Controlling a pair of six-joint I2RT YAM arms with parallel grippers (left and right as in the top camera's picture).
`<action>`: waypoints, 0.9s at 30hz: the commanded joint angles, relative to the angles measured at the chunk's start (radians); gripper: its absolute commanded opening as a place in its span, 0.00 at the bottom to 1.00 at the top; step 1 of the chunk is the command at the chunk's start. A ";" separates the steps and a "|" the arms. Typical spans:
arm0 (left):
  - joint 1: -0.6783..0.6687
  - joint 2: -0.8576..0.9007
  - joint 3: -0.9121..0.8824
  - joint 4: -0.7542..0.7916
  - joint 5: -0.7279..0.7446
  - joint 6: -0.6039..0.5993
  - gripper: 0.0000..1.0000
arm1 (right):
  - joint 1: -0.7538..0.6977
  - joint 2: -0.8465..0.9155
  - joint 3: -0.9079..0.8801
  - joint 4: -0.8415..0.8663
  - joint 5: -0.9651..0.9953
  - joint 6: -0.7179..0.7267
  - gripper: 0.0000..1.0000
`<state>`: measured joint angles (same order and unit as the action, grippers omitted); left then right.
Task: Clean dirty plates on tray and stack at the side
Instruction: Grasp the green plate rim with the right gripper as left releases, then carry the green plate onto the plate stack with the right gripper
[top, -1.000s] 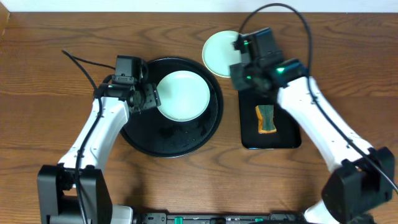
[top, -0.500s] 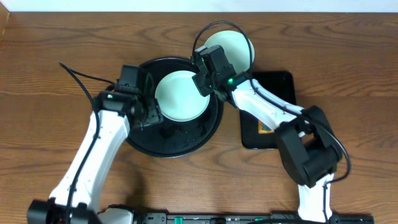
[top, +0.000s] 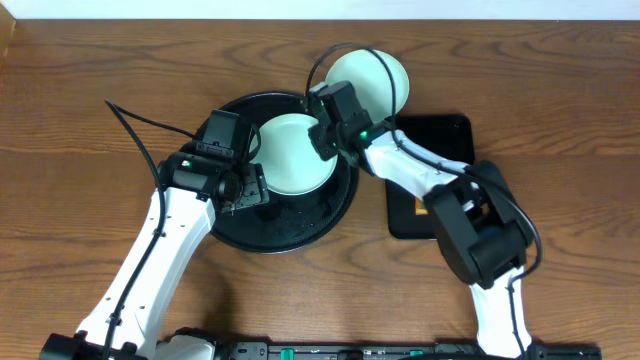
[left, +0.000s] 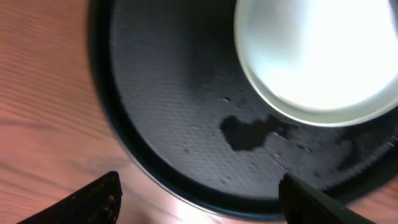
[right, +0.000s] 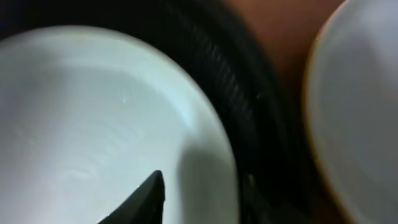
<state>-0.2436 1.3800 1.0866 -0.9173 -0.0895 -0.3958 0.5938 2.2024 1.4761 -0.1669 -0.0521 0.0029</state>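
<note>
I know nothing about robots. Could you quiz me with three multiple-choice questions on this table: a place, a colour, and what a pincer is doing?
1. Where does the mint-green plate between the arms lie? A on the round tray; B on a shelf; C on the floor.
2. What colour is the round tray? A white; B black; C red.
3. How is the left pincer? A shut on a plate; B shut on a spoon; C open, empty.
Answers: A, the tray's rim rings the plate; B, glossy black throughout; C, its fingers stand wide apart with nothing between.
</note>
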 joint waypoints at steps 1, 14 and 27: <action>0.019 -0.002 -0.002 -0.005 -0.084 0.000 0.83 | 0.026 0.035 0.003 -0.001 -0.008 -0.008 0.37; 0.153 -0.002 -0.002 -0.002 -0.084 0.001 0.91 | 0.027 0.028 0.006 0.018 -0.009 -0.009 0.01; 0.153 -0.002 -0.002 -0.002 -0.084 0.001 0.91 | 0.072 -0.262 0.016 -0.012 0.156 -0.225 0.01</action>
<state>-0.0940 1.3800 1.0866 -0.9161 -0.1574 -0.3935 0.6369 2.0411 1.4799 -0.1711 0.0132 -0.1314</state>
